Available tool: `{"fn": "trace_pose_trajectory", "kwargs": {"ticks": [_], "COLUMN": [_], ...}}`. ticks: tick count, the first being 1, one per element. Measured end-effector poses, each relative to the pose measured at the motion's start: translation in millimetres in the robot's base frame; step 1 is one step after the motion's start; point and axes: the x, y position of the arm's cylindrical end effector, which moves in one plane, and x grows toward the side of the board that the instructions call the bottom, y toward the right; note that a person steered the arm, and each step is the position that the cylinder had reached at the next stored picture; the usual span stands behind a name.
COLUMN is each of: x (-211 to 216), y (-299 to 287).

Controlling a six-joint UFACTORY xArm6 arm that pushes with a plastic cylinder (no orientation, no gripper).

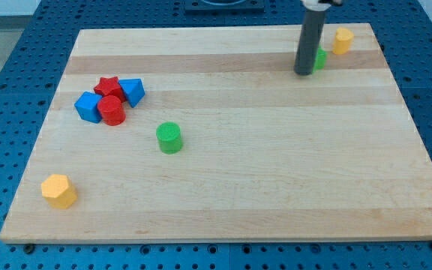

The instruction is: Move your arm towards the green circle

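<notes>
The green circle (169, 138) stood left of the frame's centre on the wooden board (276, 172). Just above and left of it clustered a red cylinder (112, 110), a red star (109, 86), a blue cube (88, 106) and a blue wedge (132, 91). A yellow block (58, 190) lay at lower left. I had no pincer, only a rod: my tip (304, 73) rested at upper right, touching a small green block (320, 59), a yellow block (342, 41) nearby.

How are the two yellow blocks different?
One yellow block sits alone near the view's bottom left; the other yellow block sits at the top right, near my tip and a small green block. The bottom-left one looks bigger in the view. Both are yellow and rest on the board.
</notes>
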Motion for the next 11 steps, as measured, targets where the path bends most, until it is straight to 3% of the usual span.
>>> {"fn": "trace_pose_trajectory", "kwargs": {"ticks": [1,2,3,6,7,10,11], "x": [-12.2,10.7,63.6,172.6,191.3,208.0,194.1], "y": [22.3,24.4,13.6,-69.9,-111.7,-249.8,-260.6]}}
